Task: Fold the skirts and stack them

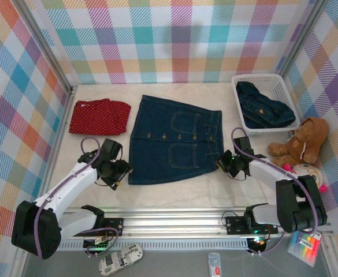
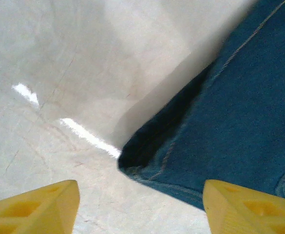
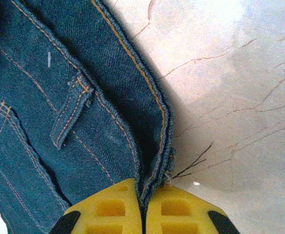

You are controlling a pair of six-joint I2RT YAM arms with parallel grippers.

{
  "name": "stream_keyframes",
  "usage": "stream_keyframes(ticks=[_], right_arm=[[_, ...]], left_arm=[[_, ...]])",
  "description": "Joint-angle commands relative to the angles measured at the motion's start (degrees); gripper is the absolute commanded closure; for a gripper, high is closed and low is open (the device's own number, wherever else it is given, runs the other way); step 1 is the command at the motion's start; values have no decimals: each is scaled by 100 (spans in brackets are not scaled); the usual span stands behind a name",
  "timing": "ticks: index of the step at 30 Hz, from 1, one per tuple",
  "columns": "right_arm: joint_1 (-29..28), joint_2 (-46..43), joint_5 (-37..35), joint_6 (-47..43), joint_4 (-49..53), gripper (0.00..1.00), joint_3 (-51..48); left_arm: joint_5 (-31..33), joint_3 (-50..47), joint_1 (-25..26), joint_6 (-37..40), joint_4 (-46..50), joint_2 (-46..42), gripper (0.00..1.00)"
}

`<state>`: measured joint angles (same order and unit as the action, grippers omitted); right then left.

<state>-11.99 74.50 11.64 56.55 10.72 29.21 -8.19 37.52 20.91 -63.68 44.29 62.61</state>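
Note:
A dark blue denim skirt lies spread flat in the middle of the table. My right gripper is at its near right corner. In the right wrist view that gripper is shut on the skirt's stitched edge, with the cloth pinched between the yellow fingers. My left gripper sits at the skirt's near left corner. Its yellow fingers stand apart on either side of the hem corner, with no grip on it; the gripper is open. A red dotted skirt lies folded at the far left.
A white slatted basket at the far right holds another denim skirt. A brown teddy bear sits just in front of it. Plaid walls close in the back and sides, and a metal rail runs along the near edge.

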Motion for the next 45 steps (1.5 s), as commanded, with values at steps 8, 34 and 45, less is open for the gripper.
stream_keyframes(ticks=[8,34,45], right_arm=[[-23,-212,-56,40,60,100,-123],[-23,-528,-144,-17,302,100,-109],[-23,-1507,-282,296,343,100,-191]], left_arm=[[-471,-584,316,-636,-1205,224,39],[-606,-954,475,-965,-2219,1224,91],[602,-359,444,-800,-1016,-222,100]])
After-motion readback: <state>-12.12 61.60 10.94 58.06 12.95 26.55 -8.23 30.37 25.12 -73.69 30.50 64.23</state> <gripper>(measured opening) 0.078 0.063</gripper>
